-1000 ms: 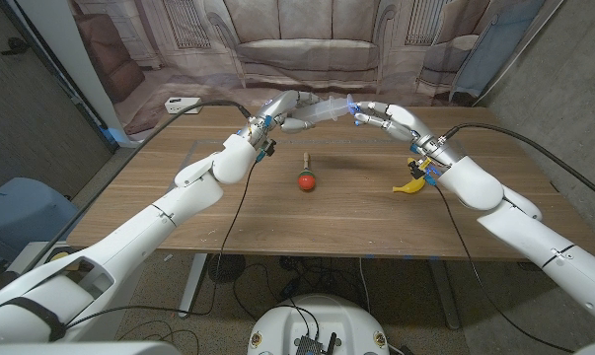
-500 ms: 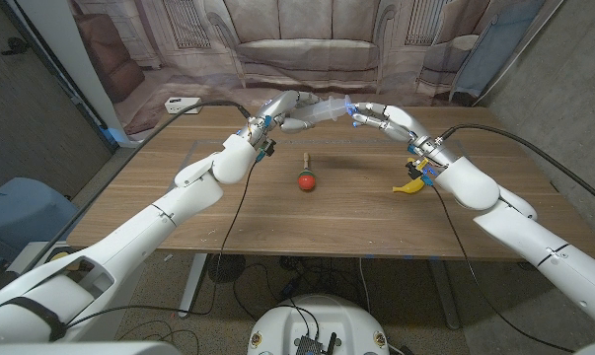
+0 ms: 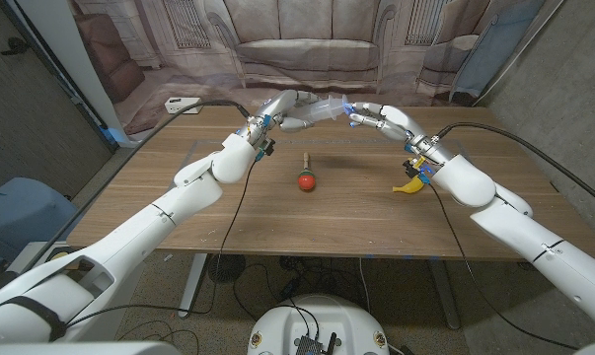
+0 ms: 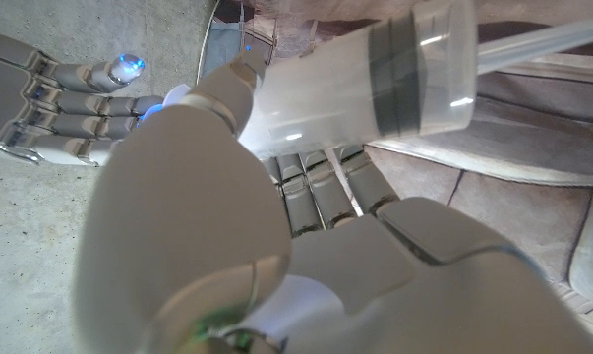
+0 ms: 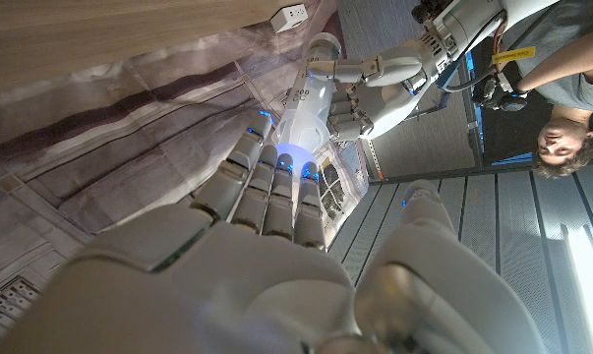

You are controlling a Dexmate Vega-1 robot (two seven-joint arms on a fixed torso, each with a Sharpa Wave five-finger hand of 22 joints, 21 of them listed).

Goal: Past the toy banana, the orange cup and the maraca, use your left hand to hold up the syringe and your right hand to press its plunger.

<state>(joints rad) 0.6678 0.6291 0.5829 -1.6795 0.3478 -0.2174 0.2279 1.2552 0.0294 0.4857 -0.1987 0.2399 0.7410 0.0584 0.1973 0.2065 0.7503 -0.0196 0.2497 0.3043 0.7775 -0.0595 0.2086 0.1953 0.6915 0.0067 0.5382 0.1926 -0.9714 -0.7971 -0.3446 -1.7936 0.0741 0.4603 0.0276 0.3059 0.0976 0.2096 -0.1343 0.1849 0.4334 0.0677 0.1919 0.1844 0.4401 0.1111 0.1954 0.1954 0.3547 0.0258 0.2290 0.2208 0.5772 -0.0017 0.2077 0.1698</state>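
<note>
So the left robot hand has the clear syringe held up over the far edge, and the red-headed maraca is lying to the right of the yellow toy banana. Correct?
Not quite. In the head view the red-headed wooden maraca lies left of the yellow toy banana, near the table's middle. The rest stands: the left robot hand holds the clear plastic syringe up over the far edge.

A wooden worktop (image 3: pixel 277 212) stands before a printed backdrop (image 3: pixel 307 44) showing a sofa. A white power strip (image 3: pixel 182 104) lies at the worktop's far left corner. A person (image 5: pixel 562 108) shows beyond the backdrop in the right wrist view.
</note>
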